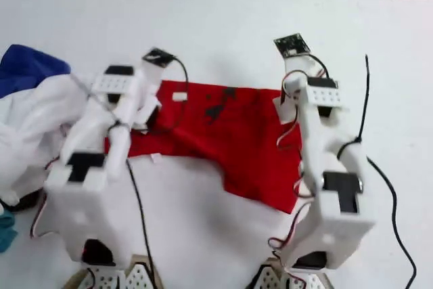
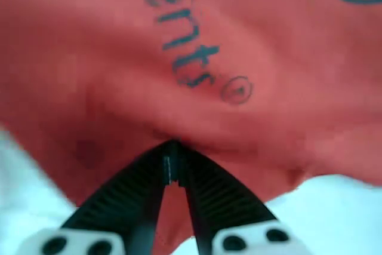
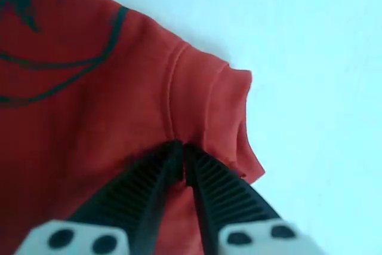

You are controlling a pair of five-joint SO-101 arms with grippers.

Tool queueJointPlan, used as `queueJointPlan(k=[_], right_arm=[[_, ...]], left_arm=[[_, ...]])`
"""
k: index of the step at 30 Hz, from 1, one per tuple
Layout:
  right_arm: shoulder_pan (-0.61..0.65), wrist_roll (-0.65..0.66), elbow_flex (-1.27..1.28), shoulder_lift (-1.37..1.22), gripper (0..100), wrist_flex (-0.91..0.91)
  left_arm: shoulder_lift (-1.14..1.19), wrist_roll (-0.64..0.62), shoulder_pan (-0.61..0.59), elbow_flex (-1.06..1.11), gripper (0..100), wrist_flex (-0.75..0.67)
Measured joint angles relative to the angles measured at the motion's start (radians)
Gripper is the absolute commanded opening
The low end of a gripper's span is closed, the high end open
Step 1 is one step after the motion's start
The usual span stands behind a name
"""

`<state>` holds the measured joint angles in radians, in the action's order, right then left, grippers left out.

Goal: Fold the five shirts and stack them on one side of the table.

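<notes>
A red shirt [image 1: 230, 137] with dark print lies spread across the middle of the white table [image 1: 223, 25]. My left gripper [image 2: 172, 168] is shut on a fold of the red shirt [image 2: 239, 46] near its printed lettering; in the high view it sits at the cloth's left side [image 1: 150, 116]. My right gripper [image 3: 179, 162] is shut on the red shirt [image 3: 89, 100] beside a seam close to the cloth's corner; in the high view it is at the shirt's right edge [image 1: 298, 116].
A heap of shirts lies at the table's left: a white one [image 1: 34, 126], a blue one [image 1: 27, 65] behind it, a teal piece [image 1: 5, 231] at the near left edge. Black cables [image 1: 389, 194] trail right of the right arm. Bare table lies beyond the red shirt.
</notes>
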<state>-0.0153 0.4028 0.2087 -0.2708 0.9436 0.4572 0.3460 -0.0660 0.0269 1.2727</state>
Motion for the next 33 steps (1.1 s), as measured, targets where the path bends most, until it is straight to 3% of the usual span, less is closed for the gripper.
queueJointPlan(k=[9, 16, 25, 33], right_arm=[[-0.097, 0.028, -0.249, -0.236, 2.0, 0.023], [-0.109, 0.104, -0.394, -0.31, 2.0, 0.117], [-0.135, 0.106, -0.549, -0.307, 2.0, 0.328], [-0.137, 0.107, -0.551, -0.14, 2.0, 0.442]], left_arm=[[0.324, 0.037, -0.018, -0.433, 3, 0.313], [0.397, 0.129, -0.048, -0.552, 3, 0.41], [0.365, 0.133, -0.055, -0.566, 3, 0.457], [0.141, 0.127, -0.081, -0.562, 3, 0.47]])
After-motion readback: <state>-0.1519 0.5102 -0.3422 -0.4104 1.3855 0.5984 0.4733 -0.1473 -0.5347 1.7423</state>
